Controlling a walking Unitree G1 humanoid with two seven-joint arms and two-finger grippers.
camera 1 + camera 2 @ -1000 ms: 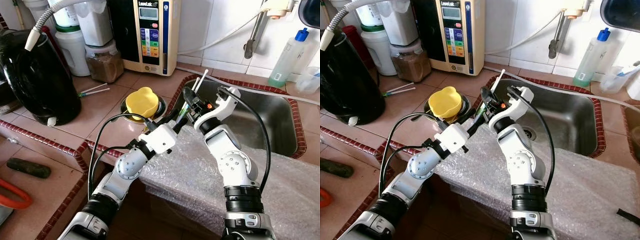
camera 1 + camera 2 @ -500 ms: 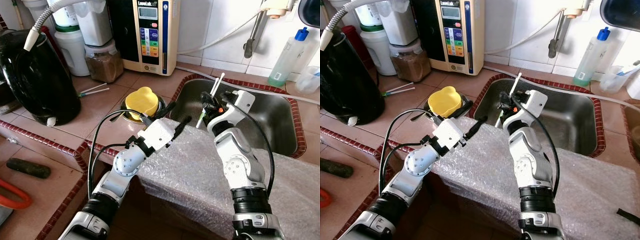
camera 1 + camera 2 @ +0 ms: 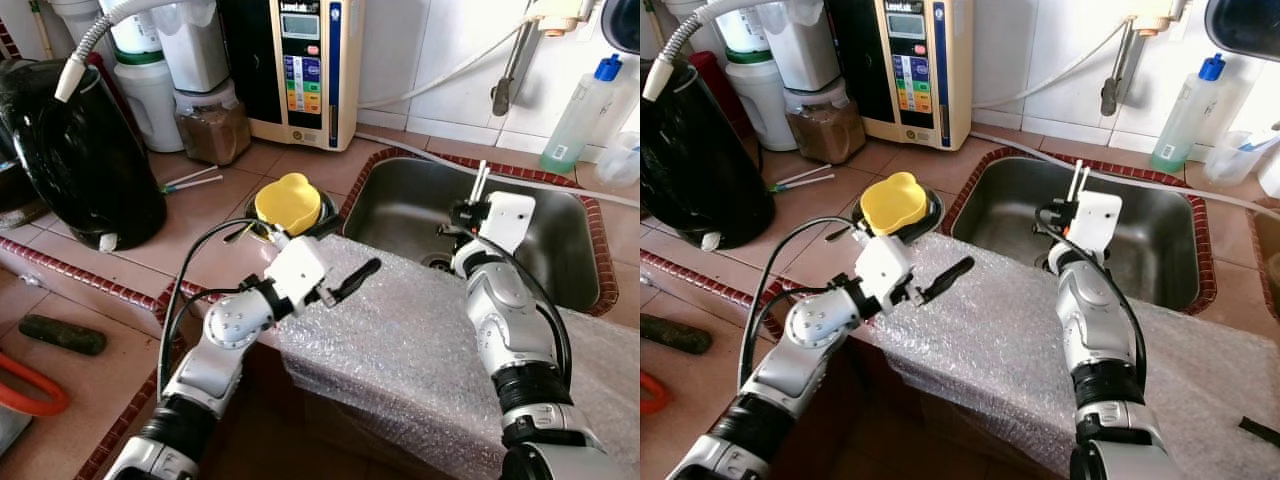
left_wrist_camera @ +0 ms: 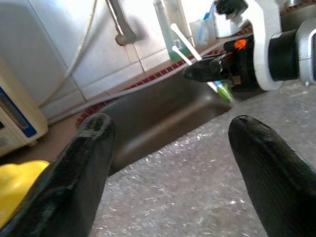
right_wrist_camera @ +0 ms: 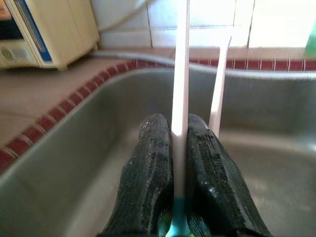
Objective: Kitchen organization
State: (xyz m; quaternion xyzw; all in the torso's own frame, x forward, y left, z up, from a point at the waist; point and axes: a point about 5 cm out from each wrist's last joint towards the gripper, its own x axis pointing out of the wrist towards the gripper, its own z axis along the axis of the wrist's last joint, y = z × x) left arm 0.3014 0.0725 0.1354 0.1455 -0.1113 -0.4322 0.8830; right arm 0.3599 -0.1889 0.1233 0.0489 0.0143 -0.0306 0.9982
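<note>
My right gripper [image 3: 464, 212] is shut on a white stick with a green end [image 3: 480, 180], held upright over the steel sink [image 3: 560, 250]. A second white stick stands right beside the first. In the right wrist view the stick [image 5: 181, 64] runs up between the two closed fingers [image 5: 153, 163], with green showing at their base. My left gripper [image 3: 352, 280] is open and holds nothing, hovering over the bubble wrap [image 3: 400, 350] at the sink's near left edge. The left wrist view looks past its spread fingers [image 4: 84, 163] at the right gripper [image 4: 210, 74] and the sticks [image 4: 185, 42].
A yellow lid [image 3: 288, 200] rests on a bowl left of the sink. Two more white sticks [image 3: 190, 181] lie on the tiled counter. A black pot [image 3: 80, 150], a brown-filled jar [image 3: 212, 120] and a water machine [image 3: 305, 65] line the back. A blue-capped bottle [image 3: 580, 115] stands behind the sink.
The grippers were close together at the sticks a second ago. The right gripper has carried the sticks right, out over the sink. The left gripper has barely moved, open.
</note>
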